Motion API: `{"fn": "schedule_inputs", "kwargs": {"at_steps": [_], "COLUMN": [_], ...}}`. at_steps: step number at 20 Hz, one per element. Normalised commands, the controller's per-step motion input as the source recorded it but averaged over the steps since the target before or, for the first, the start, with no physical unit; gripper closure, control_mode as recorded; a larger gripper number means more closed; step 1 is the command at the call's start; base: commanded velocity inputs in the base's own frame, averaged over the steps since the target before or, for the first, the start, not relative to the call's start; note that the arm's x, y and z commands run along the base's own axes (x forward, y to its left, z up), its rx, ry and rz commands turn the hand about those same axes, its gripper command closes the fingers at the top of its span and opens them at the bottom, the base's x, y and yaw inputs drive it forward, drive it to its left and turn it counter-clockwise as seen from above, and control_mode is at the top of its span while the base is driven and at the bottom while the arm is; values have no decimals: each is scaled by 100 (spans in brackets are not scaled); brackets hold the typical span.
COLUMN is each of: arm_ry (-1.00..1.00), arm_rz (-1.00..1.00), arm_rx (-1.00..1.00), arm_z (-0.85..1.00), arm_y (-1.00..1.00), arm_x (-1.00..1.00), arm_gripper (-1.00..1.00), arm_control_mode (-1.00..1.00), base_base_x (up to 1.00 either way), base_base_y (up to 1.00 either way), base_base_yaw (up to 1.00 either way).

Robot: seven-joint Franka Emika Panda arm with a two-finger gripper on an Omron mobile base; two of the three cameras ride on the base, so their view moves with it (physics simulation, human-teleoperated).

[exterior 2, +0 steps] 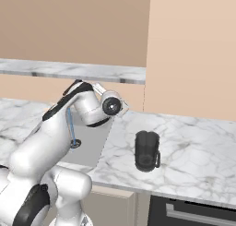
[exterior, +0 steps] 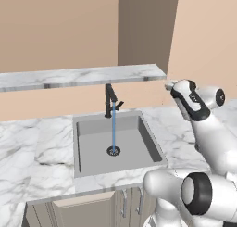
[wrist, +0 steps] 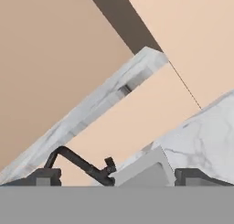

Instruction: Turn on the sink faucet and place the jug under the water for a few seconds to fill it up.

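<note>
Tool [wrist: 117, 176] fingers stand wide, empty, above the sink's [exterior: 152, 142] right rim; water [exterior: 113, 129] runs; jug [exterior 2: 147, 150] stands upright on the bench [exterior 2: 198, 151], well right.

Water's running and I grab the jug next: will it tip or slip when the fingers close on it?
The jug stands upright on the counter, wide for its height, so it probably resists tipping. Its smooth round wall may slip; the side handle looks a surer hold. It looks rigid and empty, likely light.
</note>
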Motion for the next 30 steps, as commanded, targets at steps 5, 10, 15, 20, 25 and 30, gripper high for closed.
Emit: {"fn": "schedule_inputs", "kwargs": {"at_steps": [5, 10, 15, 20, 25, 30], "arm_ry": [-15, -16, -9, 0, 1, 3], "arm_rz": [0, 0, 0, 0, 1, 11], "arm_rx": [-30, -33, -29, -29, -28, -29], "arm_z": [6, 50, 34, -8, -52, -86], "arm_y": [-60, -65, -67, -78, -81, -62], "arm_x": [-100, -98, -88, -66, -45, -13], "arm_gripper": [-100, -100, -100, -100, -100, -100], "arm_control_mode": [-100, -100, -100, -100, -100, -100], "base_base_x": [0, 0, 0, 0, 0, 0], "base_base_y": [0, 0, 0, 0, 0, 0], "base_base_yaw": [0, 0, 0, 0, 0, 0]}}
